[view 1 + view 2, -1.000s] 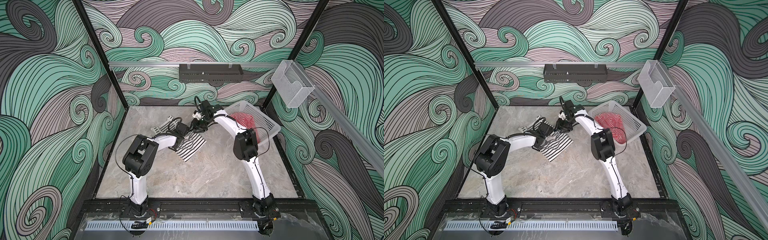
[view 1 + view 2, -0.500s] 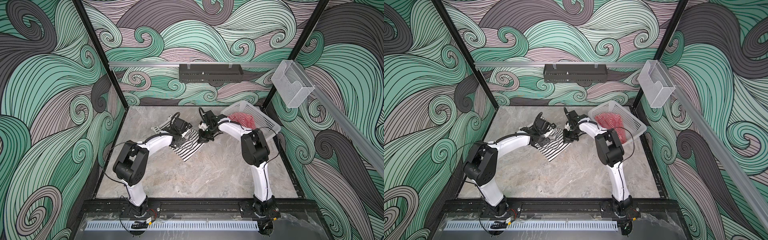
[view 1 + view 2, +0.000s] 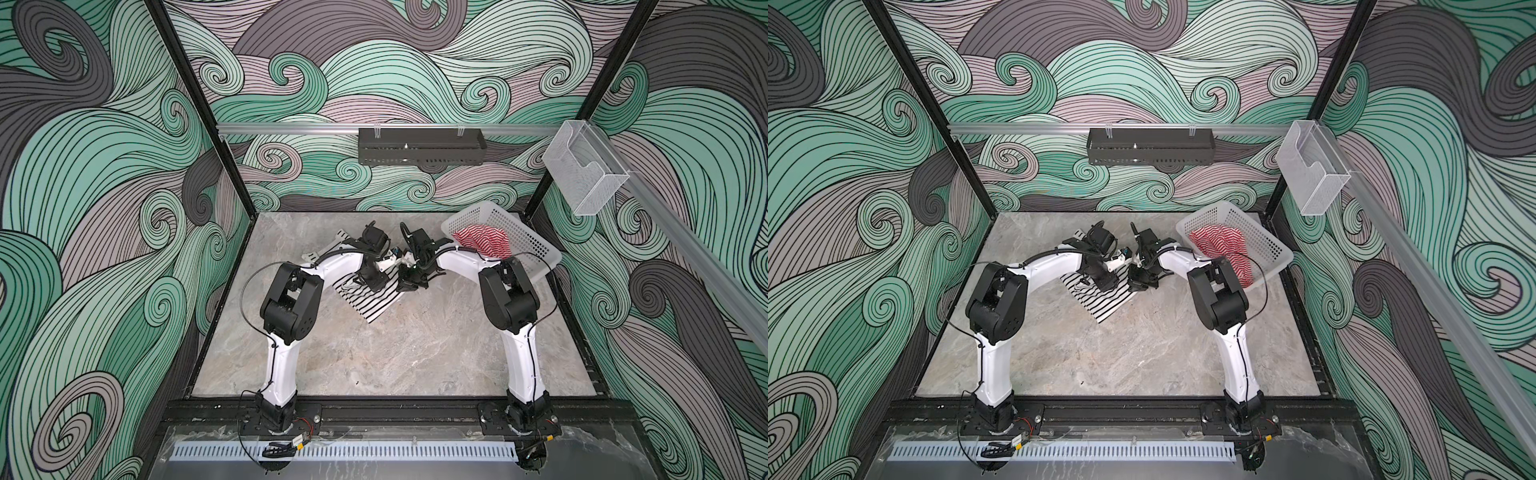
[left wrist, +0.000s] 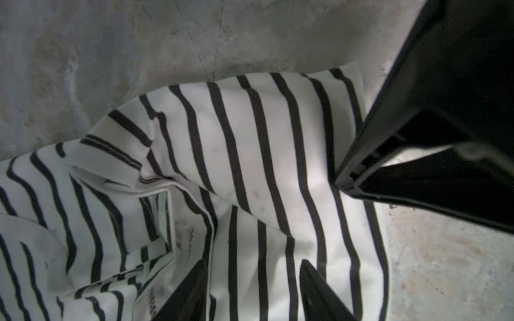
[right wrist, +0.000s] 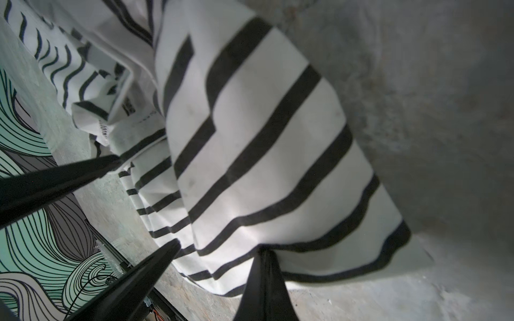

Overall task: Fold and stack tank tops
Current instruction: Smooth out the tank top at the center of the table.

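State, right pincer [image 5: 264, 251]: clenched on the hem of the black-and-white tank top [image 3: 374, 304], with that edge held up off the table [image 3: 415, 357].
State, left pincer [image 4: 253, 266]: released, fingers spread, tips down on the same top just beside your right pincer.

Key relation: from the right pincer's grip the garment runs away across its stripes toward the neck label [image 5: 128, 105]. The label sits by the left pincer's fingers [image 5: 83, 173]. So the long axis reads as hem at the right pincer and straps beyond the left one. The strap ends show beyond the left arm in the top left view. Your right arm has the free end, and the left is placed to pin the middle.

Judgement: the fold turns on carrying the hem over the left pincer's line toward the straps. The two pincers stand very close, so draw the left one clear or hold it low before you cross.

Room: there is bare table on the base side of both pincers. On the right pincer's outer side the basket [image 3: 530, 239], holding the red-and-white tank top [image 3: 482, 245], lies near. Its rim is the edge to mind.
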Controlling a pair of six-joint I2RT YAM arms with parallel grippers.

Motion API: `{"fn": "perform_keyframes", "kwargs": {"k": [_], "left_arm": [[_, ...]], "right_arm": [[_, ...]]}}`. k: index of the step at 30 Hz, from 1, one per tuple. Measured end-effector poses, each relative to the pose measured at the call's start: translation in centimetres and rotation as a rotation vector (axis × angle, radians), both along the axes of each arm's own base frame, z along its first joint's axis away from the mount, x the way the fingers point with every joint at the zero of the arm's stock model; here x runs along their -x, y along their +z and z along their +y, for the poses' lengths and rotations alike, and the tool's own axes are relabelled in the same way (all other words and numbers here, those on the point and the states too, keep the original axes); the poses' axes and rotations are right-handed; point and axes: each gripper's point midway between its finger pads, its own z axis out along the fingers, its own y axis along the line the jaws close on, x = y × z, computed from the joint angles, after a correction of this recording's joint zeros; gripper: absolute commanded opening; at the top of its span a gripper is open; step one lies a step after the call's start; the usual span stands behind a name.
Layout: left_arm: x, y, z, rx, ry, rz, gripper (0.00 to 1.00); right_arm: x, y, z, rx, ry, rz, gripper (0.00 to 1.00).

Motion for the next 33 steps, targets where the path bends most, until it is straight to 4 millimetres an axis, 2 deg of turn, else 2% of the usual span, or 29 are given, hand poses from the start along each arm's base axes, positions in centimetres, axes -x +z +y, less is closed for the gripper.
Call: {"fn": "perform_keyframes", "kwargs": {"k": [5, 13, 25, 33], "left_arm": [[-0.6, -1.3, 0.4, -0.046, 0.011, 0.004, 0.55], [-3.0, -1.6, 2.4, -0.155, 0.065, -0.127, 0.55], [-6.0, -0.3, 4.6, -0.25, 0.116, -0.26, 0.56], [-9.0, 0.1, 7.4, -0.309, 0.187, -0.312, 0.56]], "right_arm": [[-0.2, -0.3, -0.4, 0.018, -0.015, -0.005, 0.0], [-0.2, -0.9, -1.1, 0.036, -0.027, -0.001, 0.0], [-0.2, -1.2, -1.1, 0.028, -0.025, -0.001, 0.0], [-0.1, -1.2, -1.1, 0.016, -0.019, 0.001, 0.0]]}}
